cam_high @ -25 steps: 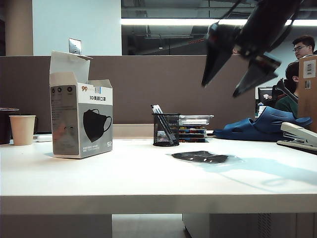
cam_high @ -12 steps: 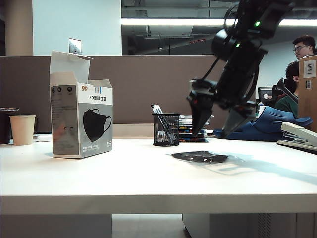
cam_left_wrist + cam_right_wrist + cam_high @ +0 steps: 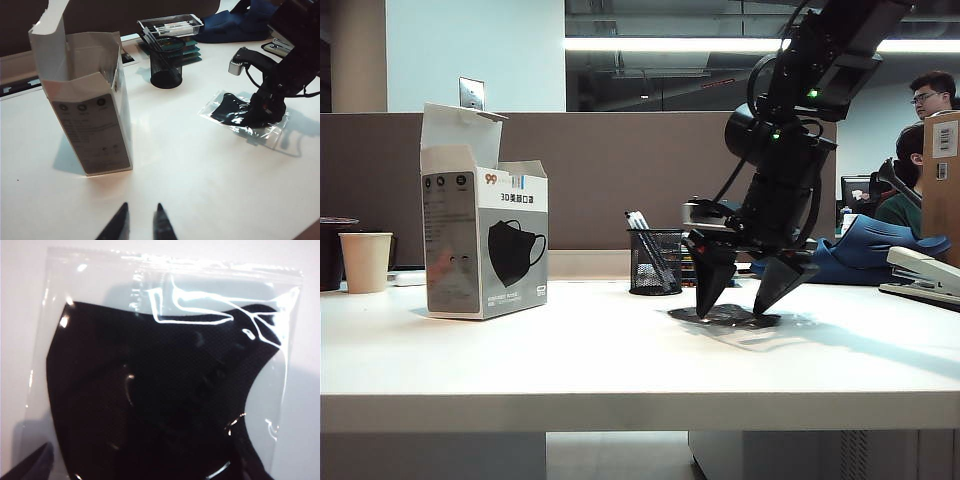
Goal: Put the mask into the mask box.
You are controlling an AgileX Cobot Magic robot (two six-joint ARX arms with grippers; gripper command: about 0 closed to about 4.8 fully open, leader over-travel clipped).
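Note:
The mask (image 3: 725, 317), black in a clear wrapper, lies flat on the white table right of the middle. My right gripper (image 3: 731, 312) stands on it pointing down, open, one fingertip near each side of the mask and both at the wrapper. The right wrist view is filled by the mask (image 3: 150, 405) from close up. The mask box (image 3: 485, 240) stands upright at the left with its top flap raised. In the left wrist view the mask box (image 3: 90, 115) is ahead of my left gripper (image 3: 141, 206), which is held high with a narrow gap and nothing between its fingers.
A black mesh pen holder (image 3: 655, 262) and a stack of clear trays (image 3: 715, 250) stand behind the mask. A paper cup (image 3: 365, 261) is at the far left. A stapler (image 3: 925, 275), a blue shoe (image 3: 850, 255) and a brown box (image 3: 942, 170) are at the right.
My right arm has come down from high at the upper right onto the mask, its jaws open throughout. The mask, the mask box and the left arm have not moved.

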